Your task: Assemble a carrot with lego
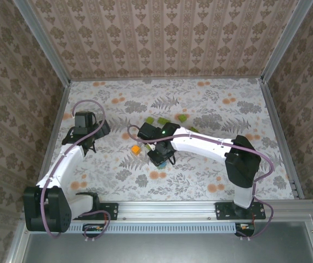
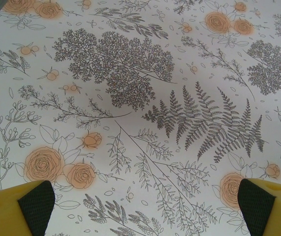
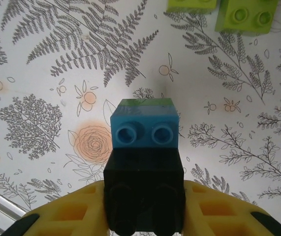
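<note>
Yellow fingers (image 3: 66, 214) of the right tool (image 3: 144, 219) fill the near edge of the right wrist view, and we see them pinching a lego stack (image 3: 144, 147) by its near end. The jaws are partly closed and press on both sides of the black brick (image 3: 144, 189), which is the part gripped. A blue brick (image 3: 144, 127) with two round studs facing us is joined to the far side of the black one, and a thin green layer (image 3: 145, 103) sits beyond the blue. The studs are plain hollow rings, with no lettering that we can see on them. The stack is held above the flower-printed desk (image 3: 46, 123).

Farther off, at the top edge of that view, two lime-green bricks (image 3: 247, 15) lie loose on the desk, just beside each other.

From above, we see the right tool (image 1: 160, 157) near the middle of the desk with an orange brick (image 1: 136, 149) lying just to its left. More lime-green pieces (image 1: 182, 117) are scattered behind it.

Our left tool (image 2: 147, 211) is spread wide, its black-padded fingertips (image 2: 36, 205) well apart, with nothing between them. In the overhead view it hangs (image 1: 89, 143) over the left part of the desk, well apart from the bricks.
</note>
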Controlling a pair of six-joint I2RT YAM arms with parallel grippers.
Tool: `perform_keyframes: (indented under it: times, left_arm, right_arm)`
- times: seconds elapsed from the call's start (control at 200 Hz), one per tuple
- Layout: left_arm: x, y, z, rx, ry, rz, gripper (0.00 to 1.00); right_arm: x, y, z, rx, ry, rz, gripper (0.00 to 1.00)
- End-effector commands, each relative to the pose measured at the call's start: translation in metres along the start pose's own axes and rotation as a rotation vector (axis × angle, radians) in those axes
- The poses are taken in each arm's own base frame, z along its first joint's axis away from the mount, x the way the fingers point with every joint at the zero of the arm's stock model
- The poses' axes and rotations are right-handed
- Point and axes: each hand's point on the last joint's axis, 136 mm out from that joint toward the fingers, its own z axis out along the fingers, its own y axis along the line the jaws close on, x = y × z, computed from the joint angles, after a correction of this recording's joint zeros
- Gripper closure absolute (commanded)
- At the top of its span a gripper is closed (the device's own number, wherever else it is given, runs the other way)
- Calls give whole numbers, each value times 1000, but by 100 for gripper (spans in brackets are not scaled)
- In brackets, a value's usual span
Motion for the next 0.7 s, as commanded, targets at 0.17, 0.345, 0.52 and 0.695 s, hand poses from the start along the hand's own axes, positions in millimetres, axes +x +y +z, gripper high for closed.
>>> perform_keyframes:
  times: [0.17,0.345,0.52,0.695]
  left_arm:
    - [-8,-5,-3,1,-10,26,1]
    - [-10,-6,-3,2,-14,28,1]
    - [-10,-7,-2,7,-10,30,1]
    - [-10,-8,-3,8,-11,30,1]
  right_arm:
    - [15,-5,7,5,23,31,61]
    - [12,-5,1,5,13,30,53]
    - [4,-1,-9,-16,-16,26,46]
    - [-4,0,-28,-28,-69,21,32]
